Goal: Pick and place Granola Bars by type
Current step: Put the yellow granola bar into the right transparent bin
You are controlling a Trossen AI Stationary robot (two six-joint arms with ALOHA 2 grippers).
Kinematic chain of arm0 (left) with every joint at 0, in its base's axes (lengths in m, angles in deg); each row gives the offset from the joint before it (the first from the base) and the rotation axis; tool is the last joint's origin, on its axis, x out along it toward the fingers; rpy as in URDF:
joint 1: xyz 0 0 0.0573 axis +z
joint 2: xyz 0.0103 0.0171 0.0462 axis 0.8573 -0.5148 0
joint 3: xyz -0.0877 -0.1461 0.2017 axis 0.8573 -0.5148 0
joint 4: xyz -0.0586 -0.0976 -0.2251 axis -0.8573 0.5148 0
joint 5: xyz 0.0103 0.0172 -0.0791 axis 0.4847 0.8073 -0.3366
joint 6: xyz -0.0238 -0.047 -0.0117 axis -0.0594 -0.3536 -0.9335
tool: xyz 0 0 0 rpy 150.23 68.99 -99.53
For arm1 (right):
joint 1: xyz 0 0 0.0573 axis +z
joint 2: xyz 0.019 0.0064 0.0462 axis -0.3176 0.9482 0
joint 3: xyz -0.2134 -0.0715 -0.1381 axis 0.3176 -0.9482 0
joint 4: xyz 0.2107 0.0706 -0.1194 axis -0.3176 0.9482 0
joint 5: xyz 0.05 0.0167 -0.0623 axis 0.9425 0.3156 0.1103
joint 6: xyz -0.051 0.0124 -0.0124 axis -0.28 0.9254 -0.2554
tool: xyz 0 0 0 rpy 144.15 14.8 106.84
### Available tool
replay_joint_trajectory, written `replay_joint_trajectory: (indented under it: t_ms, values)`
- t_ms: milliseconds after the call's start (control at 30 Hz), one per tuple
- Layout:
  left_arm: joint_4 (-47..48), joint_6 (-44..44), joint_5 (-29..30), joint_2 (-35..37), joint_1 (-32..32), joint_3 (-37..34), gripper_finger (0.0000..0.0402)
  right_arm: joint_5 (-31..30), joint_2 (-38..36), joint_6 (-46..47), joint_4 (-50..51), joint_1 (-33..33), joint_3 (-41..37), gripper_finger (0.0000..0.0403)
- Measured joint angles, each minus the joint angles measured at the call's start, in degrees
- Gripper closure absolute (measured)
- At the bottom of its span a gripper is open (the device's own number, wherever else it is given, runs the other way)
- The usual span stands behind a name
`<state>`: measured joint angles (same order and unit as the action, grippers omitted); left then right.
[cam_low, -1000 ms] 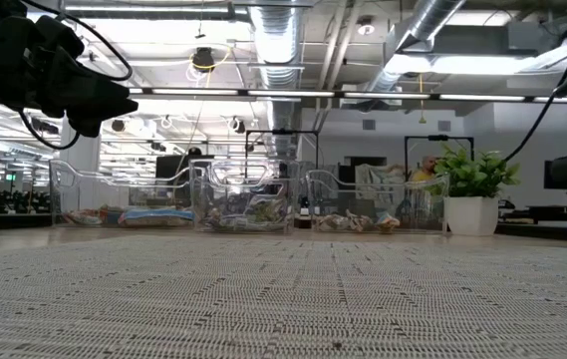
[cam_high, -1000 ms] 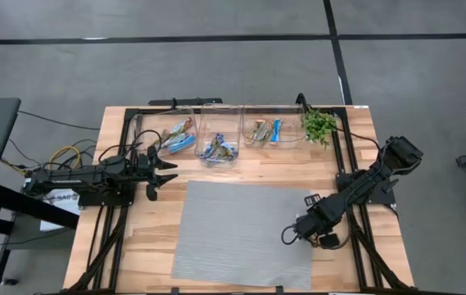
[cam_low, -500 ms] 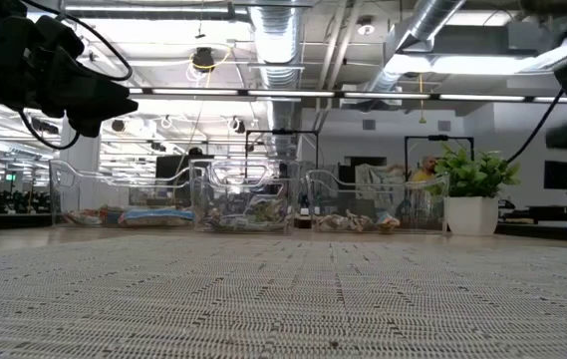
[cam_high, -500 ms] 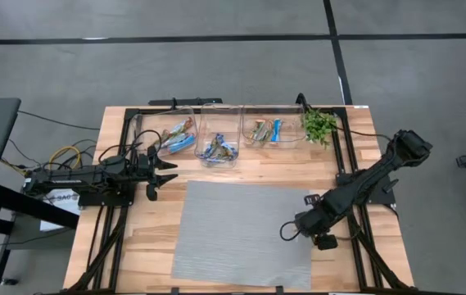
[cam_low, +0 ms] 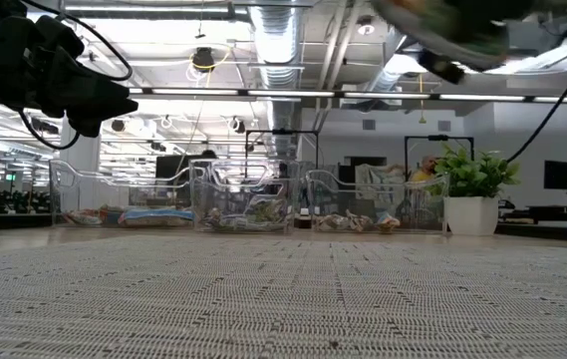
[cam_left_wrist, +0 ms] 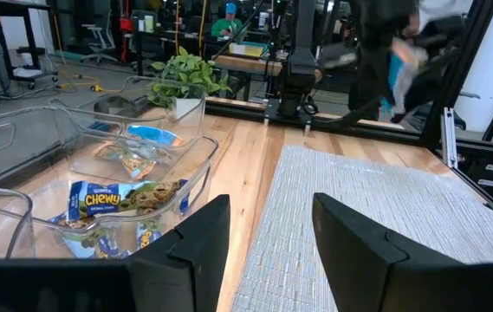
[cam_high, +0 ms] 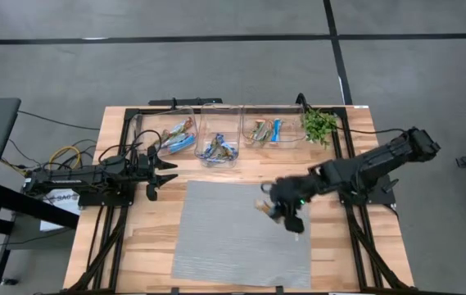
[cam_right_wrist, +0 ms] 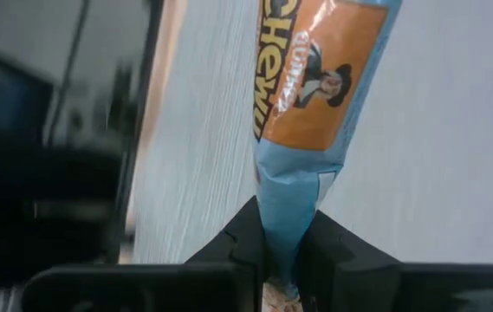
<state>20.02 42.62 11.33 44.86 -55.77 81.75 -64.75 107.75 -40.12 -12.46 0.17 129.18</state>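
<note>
The left gripper (cam_high: 164,170) hangs with jaws apart and empty over the bare wood of the light wooden table (cam_high: 134,246), just left of the grey woven mat (cam_high: 233,233). Behind the mat stand three clear plastic bins in a row: the left bin (cam_high: 175,133), the middle bin (cam_high: 219,146) and the right bin (cam_high: 267,131), each holding shiny wrapped granola bars. Beside the right bin sits a small green potted plant (cam_high: 318,124). The right gripper (cam_high: 275,206) is above the mat's right part, jaws clamped on a light-blue-and-orange wrapped granola bar (cam_right_wrist: 315,104).
</note>
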Motion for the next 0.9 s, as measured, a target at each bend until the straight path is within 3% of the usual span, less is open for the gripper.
replay_joint_trajectory:
  t_ms: [200, 567, 900]
  values:
    - [-0.01, 0.0, -0.02, 0.02, 0.0, 0.0, 0.0244, -3.09, -0.01, -0.09, -8.97, -10.44, 3.5, 0.0368]
    - [-0.02, 0.0, 0.04, 0.0, 0.0, 0.0, 0.0244, -22.68, 3.93, -0.06, -9.16, -30.57, 9.31, 0.037]
    - [-0.02, 0.0, -0.09, 0.04, 0.0, 0.0, 0.0244, -24.22, 13.08, 3.4, -0.57, -44.51, 12.41, 0.0373]
